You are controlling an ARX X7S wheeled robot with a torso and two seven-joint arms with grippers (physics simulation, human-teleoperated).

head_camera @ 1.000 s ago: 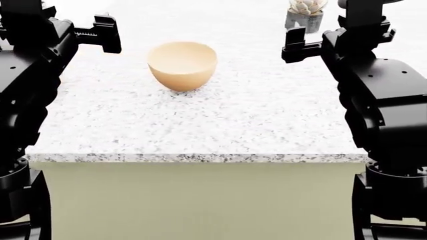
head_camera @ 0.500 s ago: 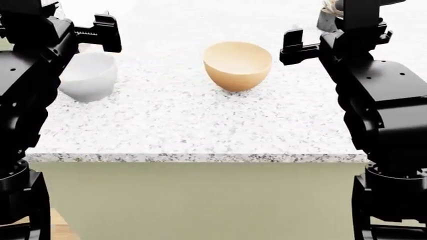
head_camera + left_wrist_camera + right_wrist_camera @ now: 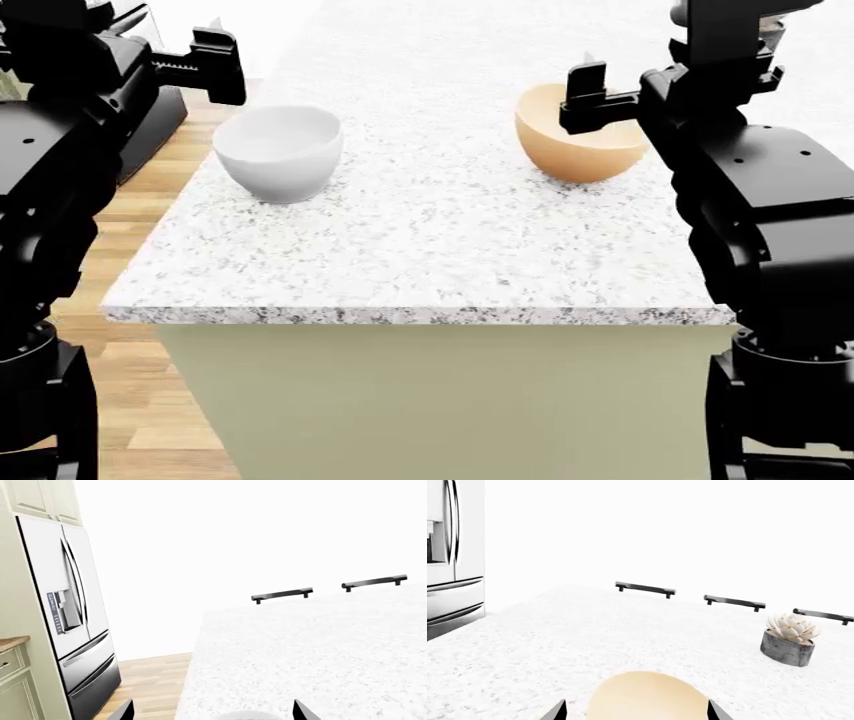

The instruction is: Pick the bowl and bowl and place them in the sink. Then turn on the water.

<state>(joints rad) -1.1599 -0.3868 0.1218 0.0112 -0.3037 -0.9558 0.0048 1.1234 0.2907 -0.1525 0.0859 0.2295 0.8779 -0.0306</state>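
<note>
Two bowls stand upright on the speckled granite counter [image 3: 414, 250]. The glossy white bowl [image 3: 279, 150] is near the counter's left edge, and the peach-tan bowl [image 3: 581, 140] is at the right. My left gripper [image 3: 200, 65] hovers open above and left of the white bowl, whose rim [image 3: 247, 716] just shows between its fingertips in the left wrist view. My right gripper [image 3: 587, 95] hovers open in front of the tan bowl and hides part of it. In the right wrist view the tan bowl [image 3: 647, 697] lies below and between that gripper's spread fingertips [image 3: 558, 712]. The sink is out of view.
A small grey plant pot [image 3: 788, 641] sits farther back on the counter. Dark bar handles [image 3: 645, 588] line the far edge. A steel fridge [image 3: 67, 620] stands beyond the counter's left end, over wooden floor [image 3: 127, 250]. The counter's front edge [image 3: 414, 315] faces me.
The head view has shifted left: the tan bowl slid from centre to the right, the white bowl came fully into view and the plant pot left it. Both arms keep their pose.
</note>
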